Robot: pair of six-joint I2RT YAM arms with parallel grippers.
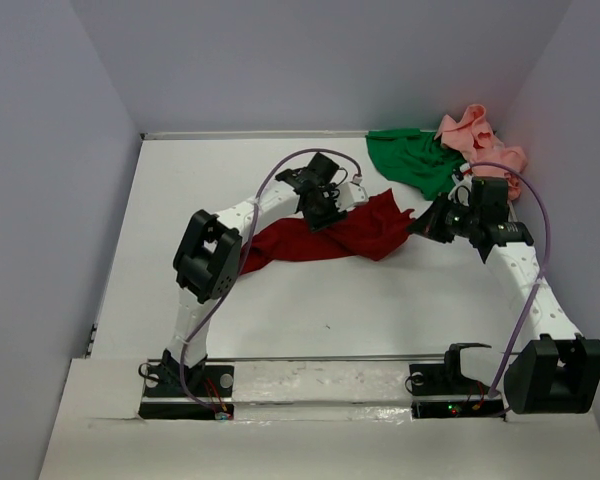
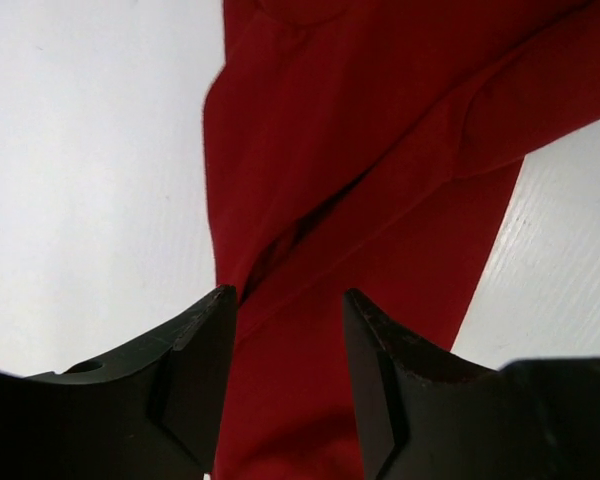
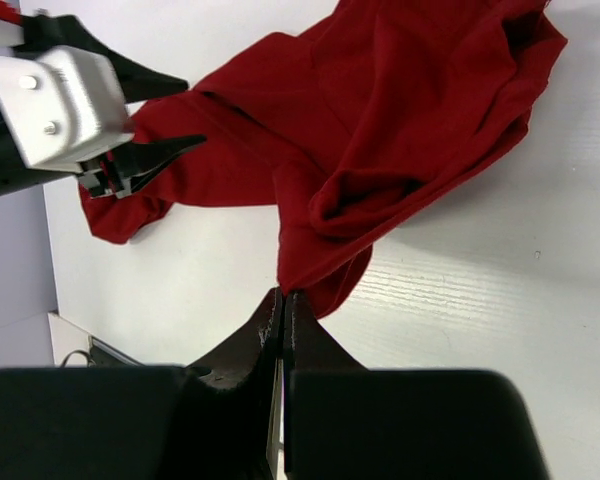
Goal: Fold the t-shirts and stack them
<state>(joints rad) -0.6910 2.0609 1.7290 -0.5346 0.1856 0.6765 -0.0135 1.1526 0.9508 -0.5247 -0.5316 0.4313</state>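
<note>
Where soft dark red t-shirt (image 1: 368, 234) lies rumpled, left tool (image 2: 288, 293) parted above, right tool (image 3: 283, 296) pinching its edge

Dark red tee (image 1: 330, 238): unfolded, rumpled, stretched L to R across mid tabletop (image 1: 280, 320), w/ a wide creased bunch at R end and a narrow strip trailing L. Green tee (image 1: 412, 160): crumpled heap, far R corner. Pink tee (image 1: 477, 140): bunched just R of green, touching it.

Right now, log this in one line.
left gripper open over dark red t-shirt; right gripper shut on its corner; green t-shirt, pink t-shirt crumpled
</note>
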